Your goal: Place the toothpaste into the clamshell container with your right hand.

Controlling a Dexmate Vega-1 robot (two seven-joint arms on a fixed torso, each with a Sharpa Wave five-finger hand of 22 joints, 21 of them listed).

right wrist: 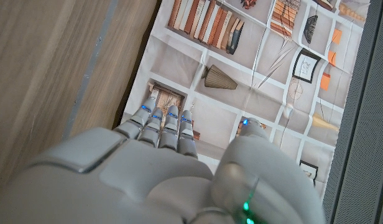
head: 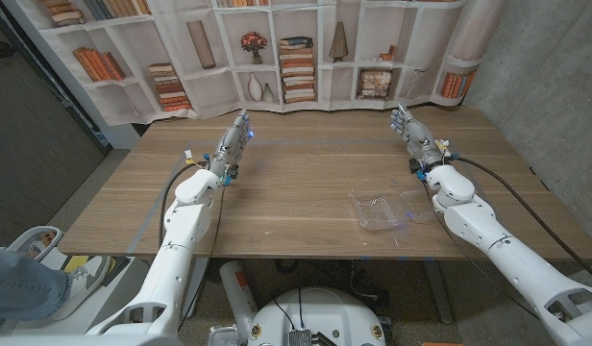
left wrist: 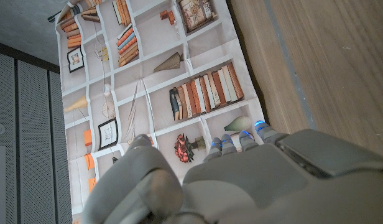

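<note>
One clamshell container (head: 390, 209) is lying open on the wooden counter (head: 296, 173), toward the near right of the surface. It is made of clear, see-through plastic, with two shallow halves spread side by side, so the wood grain is showing through it and its edges are catching faint glints of light. No toothpaste is showing in any picture, so where it lies cannot be told.

Two hands are reaching out over the counter, one from each side. The right hand (head: 412, 130) is hovering at the far right with nothing in it, its fingers (right wrist: 160, 121) stretching forward close alongside one another and the thumb standing off to the side. The container is sitting nearer than that hand and slightly left of it, well apart from the fingertips, just beside the right forearm. The left hand (head: 234, 139) is hanging over the far left part of the counter, likewise holding nothing, its fingers (left wrist: 238, 142) extending together with the thumb set apart.

One printed bookshelf backdrop (head: 277, 48) is hanging behind the far edge of the counter.
</note>
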